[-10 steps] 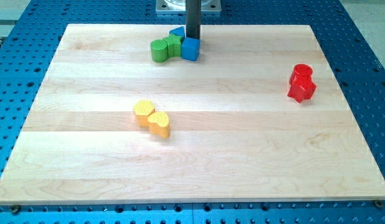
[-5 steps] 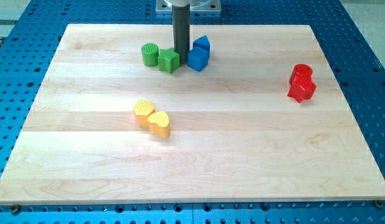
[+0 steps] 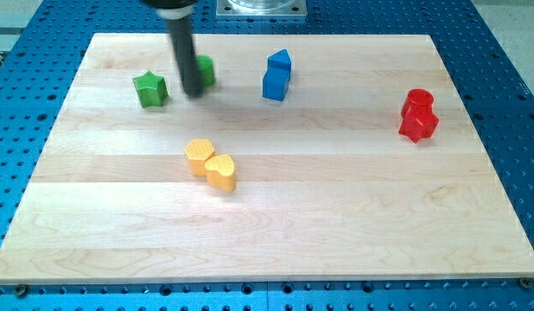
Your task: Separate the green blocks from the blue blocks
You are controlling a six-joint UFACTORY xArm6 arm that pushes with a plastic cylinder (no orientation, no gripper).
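My tip [image 3: 193,92] rests on the board near the view's top left. A green block [image 3: 205,71], partly hidden by the rod, sits right behind it and to its right. A green star block [image 3: 150,89] lies apart to the tip's left. Two blue blocks stand together well to the right: a blue cube [image 3: 275,85] with another blue block [image 3: 280,61] just behind it. A clear gap lies between the greens and the blues.
Two yellow blocks [image 3: 211,164] touch each other near the board's middle left. Two red blocks [image 3: 418,114] touch each other near the board's right edge. The wooden board [image 3: 336,216] sits on a blue perforated table.
My tip has swept to the view's left. The green star slid far left and the other green block stayed about where it was. The blue blocks stayed near the top middle.
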